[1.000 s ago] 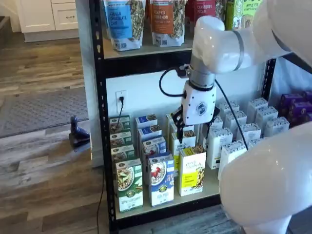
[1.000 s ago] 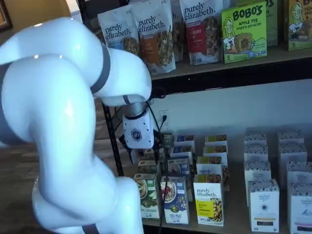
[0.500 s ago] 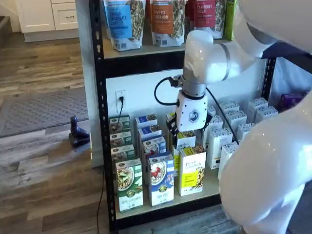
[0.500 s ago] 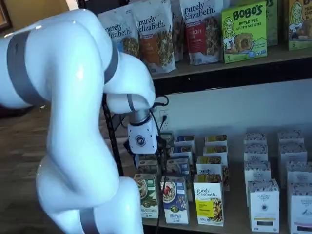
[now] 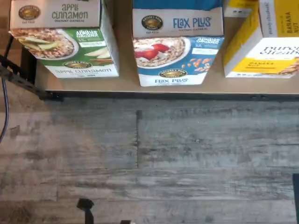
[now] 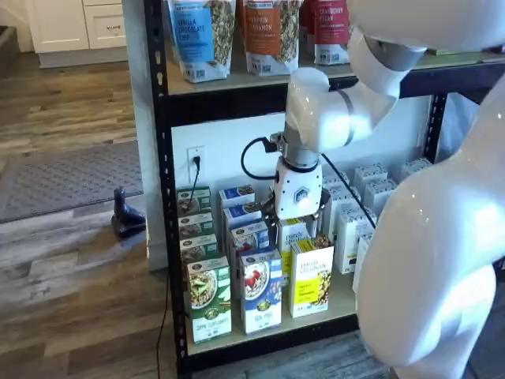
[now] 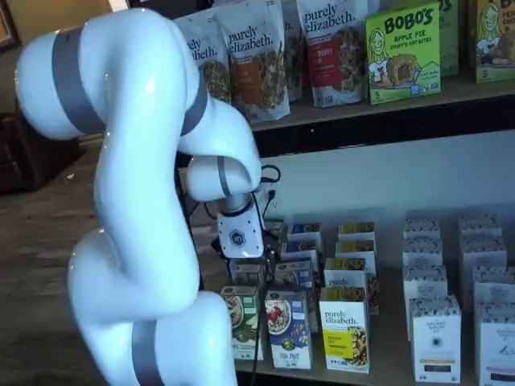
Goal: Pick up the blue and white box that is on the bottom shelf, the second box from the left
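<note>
The blue and white box (image 5: 175,51) stands upright at the front edge of the bottom shelf (image 5: 126,83), between a green-and-white carton (image 5: 63,42) and a yellow carton (image 5: 266,46). Both shelf views show the box (image 6: 261,290) (image 7: 287,328), with more of its kind lined up behind it. My gripper (image 6: 297,223) hangs above and slightly right of it, in front of the boxes further back. A gap shows between its black fingers, and they hold nothing. Its white body (image 7: 239,237) shows above the front row.
Rows of white cartons (image 6: 379,197) (image 7: 438,338) fill the shelf's right side. Granola bags (image 6: 201,35) stand on the higher shelf. My own white arm (image 6: 426,260) (image 7: 137,201) blocks much of both shelf views. Wood floor (image 5: 163,154) lies before the shelf, and a plugged-in wall outlet (image 6: 196,158) is behind it.
The arm has swung left and a little lower, carrying the gripper from over the yellow cartons toward the blue row. The fingers stay apart.
</note>
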Controlling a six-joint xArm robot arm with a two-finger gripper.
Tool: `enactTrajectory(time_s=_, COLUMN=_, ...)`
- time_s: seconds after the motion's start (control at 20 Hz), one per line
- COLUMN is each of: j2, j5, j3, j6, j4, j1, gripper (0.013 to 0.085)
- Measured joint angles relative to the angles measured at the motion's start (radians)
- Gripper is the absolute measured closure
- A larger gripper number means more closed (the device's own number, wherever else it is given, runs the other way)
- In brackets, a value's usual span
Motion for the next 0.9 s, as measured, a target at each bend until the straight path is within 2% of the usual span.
enactTrajectory(time_s=0.15, j2=0.07, j5=-0.033, j3=-0.031, j6=0.002, j4=-0.007, j1=-0.004, gripper=0.013)
enactTrajectory(time_s=0.45, j2=0.196, j5=-0.106, j3=-0.087, j6=-0.036, j4=0.009, j1=-0.028, gripper=0.013)
enactTrajectory(time_s=0.9, j2=0.369, j5=-0.173, j3=-0.18, j6=-0.144, j4=0.095, j1=-0.055, gripper=0.013)
